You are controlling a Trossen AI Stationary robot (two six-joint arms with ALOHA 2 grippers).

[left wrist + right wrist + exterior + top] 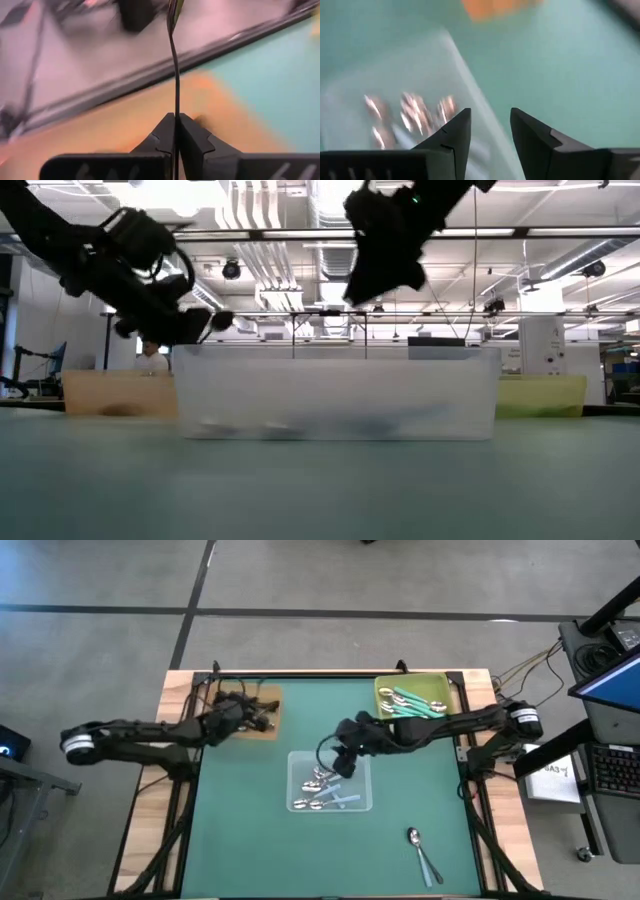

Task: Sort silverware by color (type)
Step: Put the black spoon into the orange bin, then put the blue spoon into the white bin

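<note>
Above green table, left gripper clamps a dark spoon; right gripper hangs parted over clear tray.

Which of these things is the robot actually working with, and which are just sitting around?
Part of the job:
- thin dark metal spoon pinched in the left claw
- silver spoons in the clear plastic tray
- teal-handled spoons
- blue-handled spoon and dark spoon on the green mat
- open right claw

Just there:
- brown tray
- yellow-green tray
</note>
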